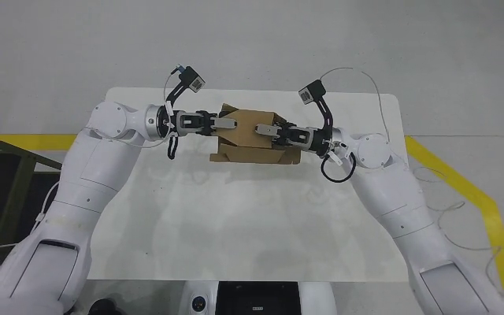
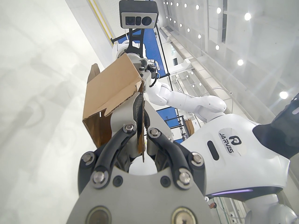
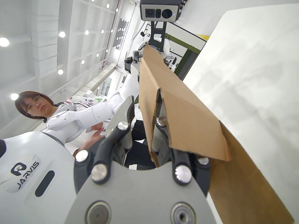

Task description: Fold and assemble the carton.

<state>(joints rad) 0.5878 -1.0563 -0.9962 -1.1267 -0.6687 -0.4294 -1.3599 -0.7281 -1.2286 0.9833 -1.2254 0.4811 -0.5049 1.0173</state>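
The white table is standing on a pale grey floor, with yellow tape lines running past at either side. One carton, brown corrugated board, is being held up above the far middle of the table, partly opened, its flaps hanging loose. It is not resting on the surface but being held well off it. The left gripper is pinching a flap edge at its end of the carton, fingers drawn together on the board. The right gripper is straddling a wall at the opposite end with its fingers apart, one outside and the other tucked inside the fold, not bearing on the board.

Handling, judged: the board is looking light and stiff across its panels, but hinging freely at the scored creases. Thin edges are likely to crush or tear under a hard pinch, and the plain face may slip between pads. The best hold is probably a panel edge close to a crease or corner, not a flap tip, so the box is not skewing.

Count: one carton, two grippers, one table.
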